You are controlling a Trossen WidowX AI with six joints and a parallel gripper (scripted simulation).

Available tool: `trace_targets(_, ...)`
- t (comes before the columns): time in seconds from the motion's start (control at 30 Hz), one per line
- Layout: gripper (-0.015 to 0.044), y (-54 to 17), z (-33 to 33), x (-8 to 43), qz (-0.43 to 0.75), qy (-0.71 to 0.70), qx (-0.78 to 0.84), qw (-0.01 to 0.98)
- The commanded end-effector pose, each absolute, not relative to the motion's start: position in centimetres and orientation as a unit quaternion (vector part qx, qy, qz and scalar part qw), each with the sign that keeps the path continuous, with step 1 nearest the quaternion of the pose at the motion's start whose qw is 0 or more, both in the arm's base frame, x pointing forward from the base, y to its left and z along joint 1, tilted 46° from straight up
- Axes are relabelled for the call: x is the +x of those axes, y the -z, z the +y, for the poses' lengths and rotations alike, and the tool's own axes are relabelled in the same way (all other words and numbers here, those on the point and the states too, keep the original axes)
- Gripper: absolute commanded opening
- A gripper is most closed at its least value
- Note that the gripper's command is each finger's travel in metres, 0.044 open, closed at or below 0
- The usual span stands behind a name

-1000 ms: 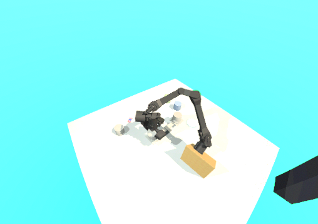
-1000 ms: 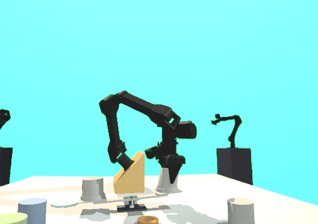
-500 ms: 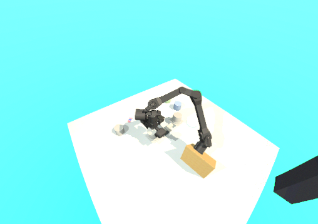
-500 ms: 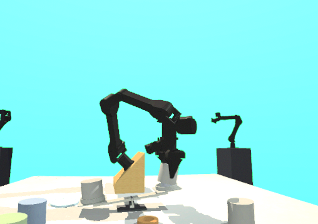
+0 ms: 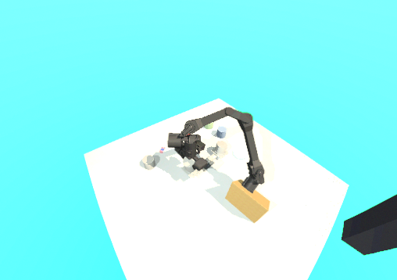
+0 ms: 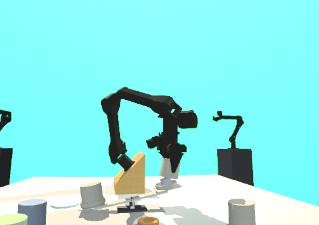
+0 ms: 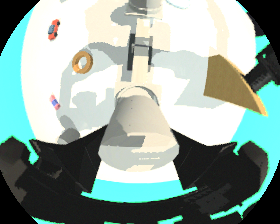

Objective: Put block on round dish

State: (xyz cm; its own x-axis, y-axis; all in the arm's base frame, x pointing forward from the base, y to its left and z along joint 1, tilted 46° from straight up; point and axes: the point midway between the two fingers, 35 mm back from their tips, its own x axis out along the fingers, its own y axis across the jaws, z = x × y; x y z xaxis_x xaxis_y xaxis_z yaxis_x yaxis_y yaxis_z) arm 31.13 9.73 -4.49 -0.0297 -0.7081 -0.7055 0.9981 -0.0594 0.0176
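Observation:
My gripper is shut on a grey cup, slightly tilted and raised above the right end of the balance in the exterior view. A small pale bluish block shows on that end, just below the cup's mouth. The balance slopes, with this end up. The other grey cup stands on the low left end, leaning with it. The round dish is pale and lies beyond that cup; no cup is above it.
The arm stands on a tan wedge. A blue-grey cylinder, a green cylinder, an orange ring, a grey cylinder and a red toy car stand around the balance.

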Motion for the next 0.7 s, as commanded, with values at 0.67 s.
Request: trace_targets(0.67,0.0000,2.0,12.2,31.2,0.254,0.668,0.292,0.635)
